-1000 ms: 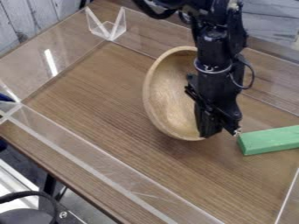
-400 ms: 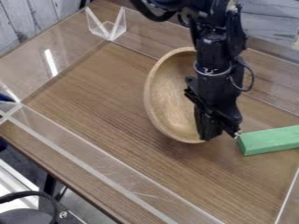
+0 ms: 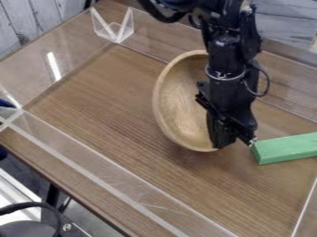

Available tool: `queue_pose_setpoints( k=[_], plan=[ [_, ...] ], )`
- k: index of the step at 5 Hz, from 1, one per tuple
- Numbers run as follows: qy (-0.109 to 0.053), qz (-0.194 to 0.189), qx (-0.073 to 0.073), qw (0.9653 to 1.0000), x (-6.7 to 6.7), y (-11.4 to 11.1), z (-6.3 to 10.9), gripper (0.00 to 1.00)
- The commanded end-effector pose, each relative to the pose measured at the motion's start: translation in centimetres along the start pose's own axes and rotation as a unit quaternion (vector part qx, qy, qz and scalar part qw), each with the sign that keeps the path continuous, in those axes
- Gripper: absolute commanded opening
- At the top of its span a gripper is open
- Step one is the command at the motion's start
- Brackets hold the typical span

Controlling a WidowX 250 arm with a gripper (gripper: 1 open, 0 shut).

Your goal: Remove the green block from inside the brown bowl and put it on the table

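The brown bowl (image 3: 181, 97) stands tipped up on its edge on the table (image 3: 99, 102), with its hollow facing right toward the arm. My gripper (image 3: 231, 139) points down at the bowl's lower right rim and is shut on that rim, holding the bowl tilted. The green block (image 3: 286, 148) lies flat on the table just right of the gripper, outside the bowl and close to the fingertips. I cannot tell whether it touches them.
Clear acrylic walls (image 3: 74, 153) edge the table along the front and left. A small clear acrylic piece (image 3: 114, 26) stands at the back left corner. Bare wood stretches left of the bowl.
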State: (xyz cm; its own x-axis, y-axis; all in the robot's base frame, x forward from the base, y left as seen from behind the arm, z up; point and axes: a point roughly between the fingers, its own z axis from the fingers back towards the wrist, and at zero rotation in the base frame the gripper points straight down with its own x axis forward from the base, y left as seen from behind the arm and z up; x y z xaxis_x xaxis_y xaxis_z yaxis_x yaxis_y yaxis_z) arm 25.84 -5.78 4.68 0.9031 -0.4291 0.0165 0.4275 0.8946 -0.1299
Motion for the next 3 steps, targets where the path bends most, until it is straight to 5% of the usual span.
queue_pose_setpoints(
  k=[1, 3],
  plan=[
    [-0.03, -0.005, 0.007, 0.9995, 0.91, -0.2, 1.67, 0.0],
    [-0.033, -0.002, 0.006, 0.9994, 0.99, -0.27, 1.87, 0.0]
  ],
)
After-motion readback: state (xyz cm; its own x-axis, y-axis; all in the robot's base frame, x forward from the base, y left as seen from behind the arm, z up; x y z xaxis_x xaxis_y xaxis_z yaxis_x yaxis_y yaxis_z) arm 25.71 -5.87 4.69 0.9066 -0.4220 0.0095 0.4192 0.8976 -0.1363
